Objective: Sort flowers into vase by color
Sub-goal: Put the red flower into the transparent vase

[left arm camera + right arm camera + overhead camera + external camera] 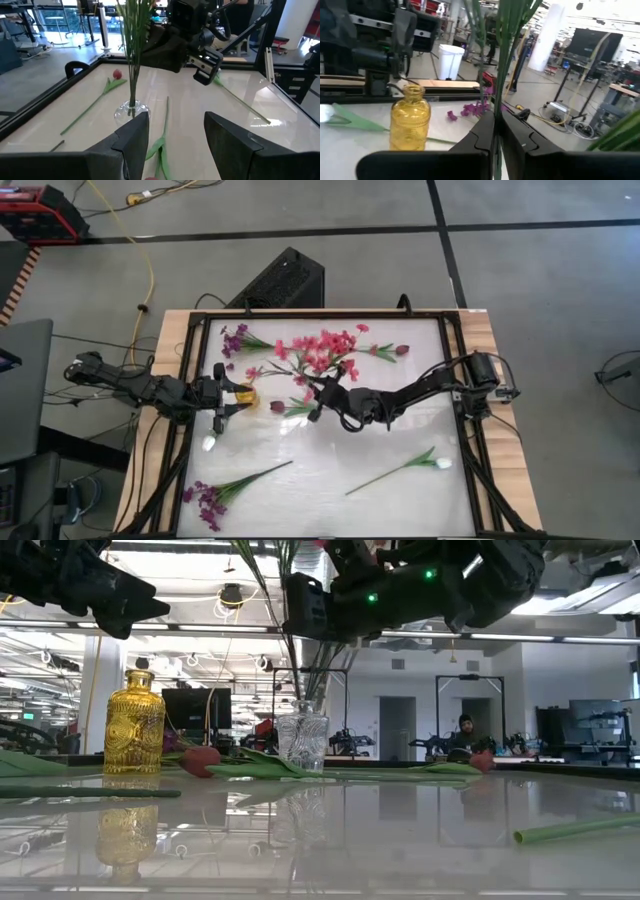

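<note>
A clear glass vase (302, 735) stands mid-table and holds several green stems (290, 650) that carry red-pink blossoms (322, 355). My right gripper (318, 398) reaches in level from the table's right, above the vase, and is shut on one of these stems. A yellow glass vase (133, 722) stands upright to the left of it. My left gripper (222, 406) hovers level and open beside and above the yellow vase (243, 396), with nothing between its fingers (132, 137). My right gripper pinches one thin green stem (496, 107) between its two fingers, well above the clear vase's mouth. The fingers lie level, coming from the table's right, across the stem. The stem stands nearly upright, with its lower end down in the vase among the other stems.
Loose flowers lie flat on the table: a purple sprig (236, 340) at the far left, another purple one (212, 498) at the near left, a white-bud stem (415, 465) at the near right, and maroon buds (400, 350) (200, 758). A black frame (458, 380) rims the table.
</note>
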{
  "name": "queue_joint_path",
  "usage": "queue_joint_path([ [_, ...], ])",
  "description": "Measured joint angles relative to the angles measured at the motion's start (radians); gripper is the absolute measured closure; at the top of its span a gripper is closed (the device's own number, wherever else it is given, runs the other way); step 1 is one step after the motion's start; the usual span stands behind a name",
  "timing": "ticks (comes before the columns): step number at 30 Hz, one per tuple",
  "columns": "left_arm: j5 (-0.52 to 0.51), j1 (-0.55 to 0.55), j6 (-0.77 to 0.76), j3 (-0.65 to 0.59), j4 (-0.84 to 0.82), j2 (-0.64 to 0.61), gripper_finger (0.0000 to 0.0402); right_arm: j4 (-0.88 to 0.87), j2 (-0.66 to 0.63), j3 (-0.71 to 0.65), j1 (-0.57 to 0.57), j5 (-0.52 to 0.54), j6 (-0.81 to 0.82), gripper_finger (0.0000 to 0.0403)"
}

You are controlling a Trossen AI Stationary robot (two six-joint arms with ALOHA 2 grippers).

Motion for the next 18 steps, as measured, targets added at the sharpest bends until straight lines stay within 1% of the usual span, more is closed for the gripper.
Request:
queue_joint_path([
  [3, 0.000, 0.000, 0.000, 0.000, 0.000, 0.000, 0.0219, -0.021, -0.013, 0.000, 0.015, 0.066, -0.004, 0.0347],
  [6, 0.000, 0.000, 0.000, 0.000, -0.001, 0.000, 0.0219, -0.084, -0.033, 0.000, 0.030, 0.114, -0.005, 0.0346],
  [8, 0.000, 0.000, 0.000, 0.000, -0.001, 0.000, 0.0219, -0.125, -0.050, 0.000, 0.038, 0.121, 0.004, 0.0346],
  [10, 0.001, 0.000, 0.000, 0.000, -0.001, 0.000, 0.0219, -0.178, -0.071, 0.000, 0.041, 0.121, 0.046, 0.0346],
  [15, 0.002, 0.000, 0.000, 0.000, -0.001, 0.000, 0.0219, -0.401, -0.125, 0.000, 0.031, 0.115, 0.199, 0.0344],
  [18, 0.002, 0.000, -0.004, 0.000, -0.001, 0.000, 0.0219, -0.486, -0.149, 0.000, 0.019, 0.083, 0.261, 0.0328],
])
